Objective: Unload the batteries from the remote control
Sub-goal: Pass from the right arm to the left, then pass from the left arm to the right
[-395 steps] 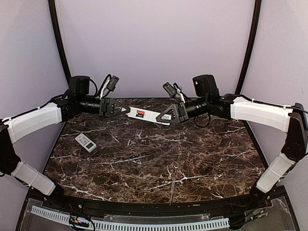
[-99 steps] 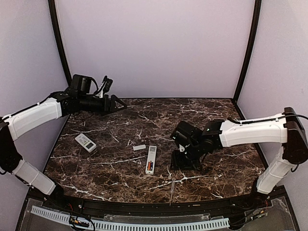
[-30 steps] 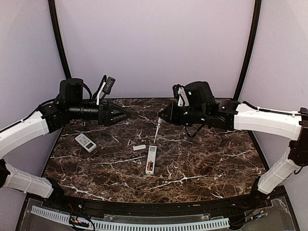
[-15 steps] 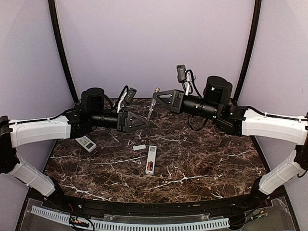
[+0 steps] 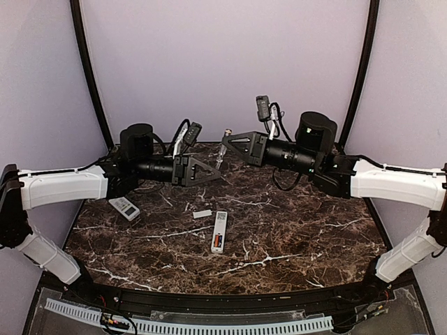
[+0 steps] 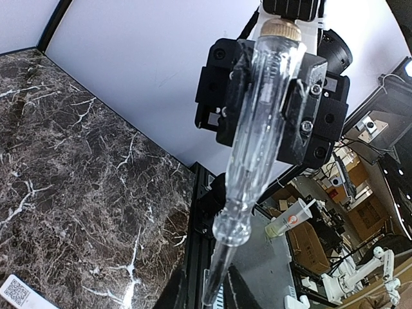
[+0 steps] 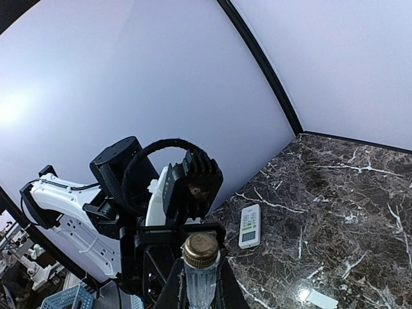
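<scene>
Bright, even, diffuse light with faint shadows; small glare on the glossy worktop [image 7: 302, 294] in the right wrist view, both wrist views bowed at edges.

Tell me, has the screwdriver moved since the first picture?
Yes. The screwdriver lay near the front of the table; now the right end effector holds it aloft farther back, beyond the remote.

**Three Views, One Meeting Point**

The top external camera looks down from high at the near edge, across the table [image 5: 293, 230] to the back wall [image 5: 223, 70]. The left wrist camera faces the right gripper [image 6: 267, 96] closely, along the screwdriver [image 6: 248, 154]. The right wrist camera looks back at the left arm [image 7: 64, 219], the brass cap [image 7: 201, 248] just before its lens. All share screwdriver and table.
</scene>
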